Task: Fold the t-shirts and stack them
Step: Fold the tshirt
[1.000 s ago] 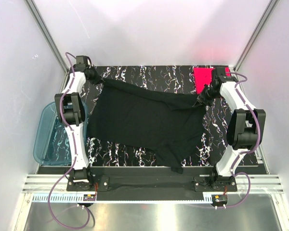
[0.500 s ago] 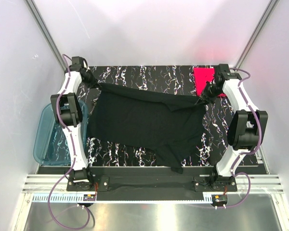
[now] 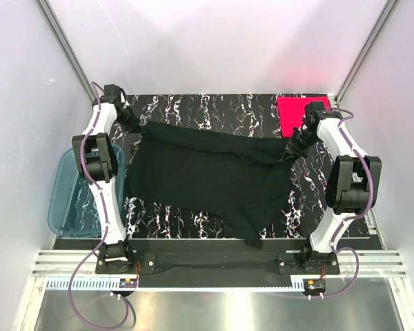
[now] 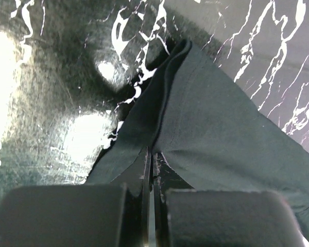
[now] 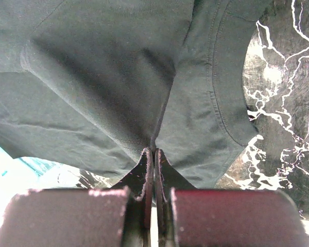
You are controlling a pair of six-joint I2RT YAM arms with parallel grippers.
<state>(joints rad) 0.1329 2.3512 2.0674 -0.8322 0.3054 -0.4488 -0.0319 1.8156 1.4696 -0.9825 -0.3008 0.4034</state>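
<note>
The black t-shirt lies spread across the middle of the marbled table, its far edge raised and stretched between our arms. The pink-red t-shirt sits folded at the far right corner. Our left gripper and right gripper each pinch a far corner, fingers pressed tight on cloth. We judge this to be the first fold. Next we should let go of that edge where it is, folded a short way in.

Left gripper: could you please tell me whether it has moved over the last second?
Yes, the left gripper slipped slightly nearer, away from the table's far edge.
</note>
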